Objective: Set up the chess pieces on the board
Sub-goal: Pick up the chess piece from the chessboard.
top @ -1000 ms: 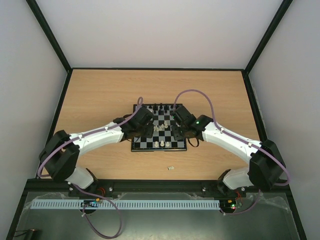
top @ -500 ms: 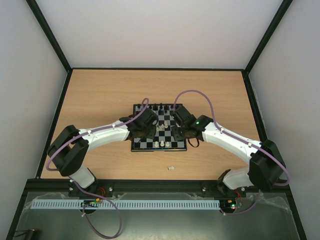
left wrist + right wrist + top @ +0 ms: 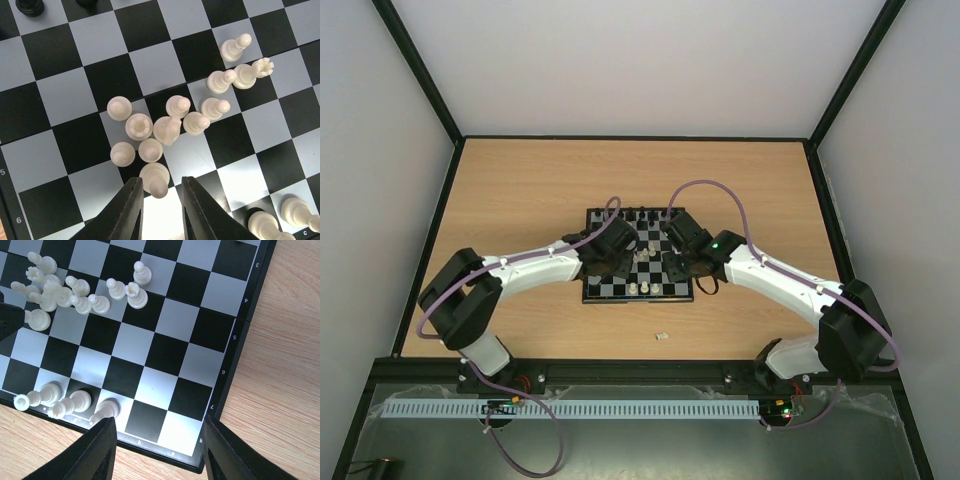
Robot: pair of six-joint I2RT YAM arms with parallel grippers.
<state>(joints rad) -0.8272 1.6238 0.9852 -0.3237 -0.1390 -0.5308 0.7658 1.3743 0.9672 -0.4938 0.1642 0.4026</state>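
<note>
1. Since a second ago the left arm has swung further over the board (image 3: 638, 297) from 9 o'clock, while the right arm has kept its place. From the top view both arms' ends hang over the board on the tabletop (image 3: 520, 200), with the white chess pieces (image 3: 642, 256) bunched between them. The gap of either pair of jaws cannot be told from here
2. Left wrist view: the left jaws stand apart, straddling one upright white pawn (image 3: 154, 180) that sits right in their mouth, with neither finger plainly touching it. Its neighbours (image 3: 150, 149) crowd just beyond at 12 o'clock, so closing should probably take this pawn alone
3. Right wrist view: the right jaws are wide apart and empty over the board's near rim. Three white pieces (image 3: 70, 402) stand at 9 o'clock and the bunch lies well off at 10 o'clock, so the left arm is nearer
</note>
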